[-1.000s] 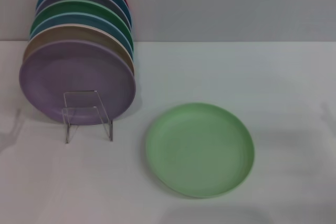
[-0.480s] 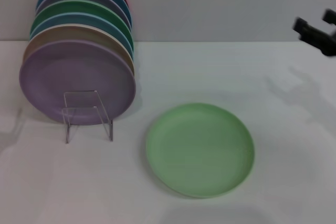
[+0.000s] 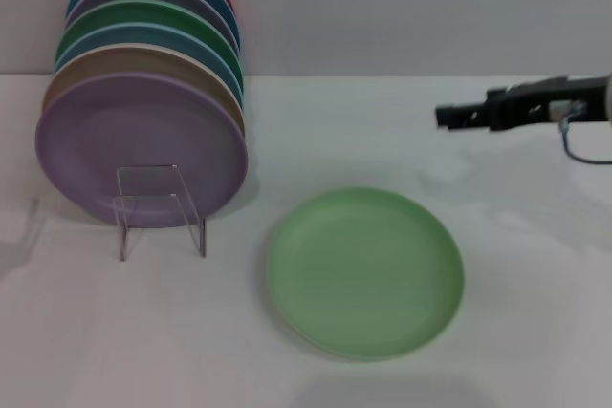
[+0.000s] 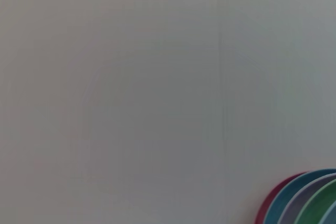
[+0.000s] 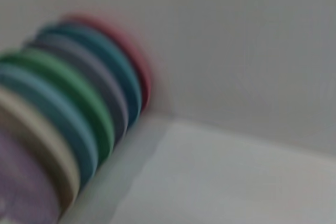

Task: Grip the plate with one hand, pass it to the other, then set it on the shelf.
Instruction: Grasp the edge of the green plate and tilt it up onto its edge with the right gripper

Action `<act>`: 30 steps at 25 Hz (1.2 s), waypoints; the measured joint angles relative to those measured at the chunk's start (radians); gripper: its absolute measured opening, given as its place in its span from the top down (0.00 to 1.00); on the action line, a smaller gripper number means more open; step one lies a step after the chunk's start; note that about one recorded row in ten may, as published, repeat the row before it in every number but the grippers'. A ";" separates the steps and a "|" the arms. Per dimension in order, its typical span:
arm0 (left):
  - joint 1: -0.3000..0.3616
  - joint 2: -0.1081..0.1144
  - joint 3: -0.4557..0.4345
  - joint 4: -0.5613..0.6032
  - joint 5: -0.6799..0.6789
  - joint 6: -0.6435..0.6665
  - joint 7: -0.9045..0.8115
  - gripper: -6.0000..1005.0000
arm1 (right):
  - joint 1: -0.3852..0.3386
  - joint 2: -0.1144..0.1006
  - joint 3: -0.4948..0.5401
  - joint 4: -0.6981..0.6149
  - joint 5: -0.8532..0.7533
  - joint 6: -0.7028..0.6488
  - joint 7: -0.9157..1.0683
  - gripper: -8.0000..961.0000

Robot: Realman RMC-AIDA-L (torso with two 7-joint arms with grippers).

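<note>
At right edge of the head view, right tool [image 3: 448,116] has swung in lower than a half-second ago, holding nothing; openness unclear. Plate [image 3: 364,272] lies flat on bench [image 3: 535,332], lower centre, ungripped. Approach just starting.

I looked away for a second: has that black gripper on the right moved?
Yes. The black right gripper has reached in from the right edge, toward the centre, now beyond and to the right of the far edge of the round pale mint-green plastic plate.
</note>
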 joint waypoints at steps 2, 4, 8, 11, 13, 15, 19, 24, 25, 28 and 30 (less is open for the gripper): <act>0.000 0.000 0.000 0.000 0.000 0.000 0.000 0.17 | 0.045 -0.005 0.000 -0.011 -0.055 0.080 0.042 0.13; 0.000 0.000 0.000 0.000 0.000 0.000 -0.001 0.18 | 0.071 -0.007 -0.001 -0.017 -0.094 0.127 0.069 0.13; 0.002 0.000 0.000 0.001 0.000 -0.002 -0.001 0.18 | 0.107 -0.004 -0.011 -0.049 -0.171 0.181 0.094 0.13; 0.005 0.000 0.000 0.000 0.001 -0.002 -0.002 0.18 | 0.127 0.003 -0.011 -0.091 -0.216 0.194 0.097 0.13; 0.005 0.000 0.000 0.001 0.003 -0.002 -0.002 0.18 | 0.144 0.005 -0.012 -0.135 -0.221 0.196 0.097 0.13; 0.005 0.000 0.000 0.001 0.004 -0.002 -0.002 0.18 | 0.159 0.007 -0.012 -0.177 -0.224 0.190 0.095 0.13; 0.005 0.000 0.000 0.001 0.004 -0.002 -0.002 0.18 | 0.186 0.011 -0.014 -0.264 -0.228 0.158 0.089 0.13; -0.002 0.000 0.000 0.001 0.004 -0.001 -0.002 0.18 | 0.206 0.011 -0.033 -0.337 -0.233 0.115 0.085 0.13; -0.002 0.000 0.000 0.001 0.004 -0.001 -0.002 0.18 | 0.206 0.011 -0.033 -0.337 -0.233 0.115 0.085 0.13; -0.005 0.000 0.000 0.001 0.004 -0.002 -0.002 0.18 | 0.217 0.011 -0.047 -0.374 -0.233 0.090 0.085 0.13; -0.005 0.000 0.000 0.001 0.004 -0.002 -0.001 0.18 | 0.225 0.011 -0.054 -0.396 -0.234 0.079 0.085 0.13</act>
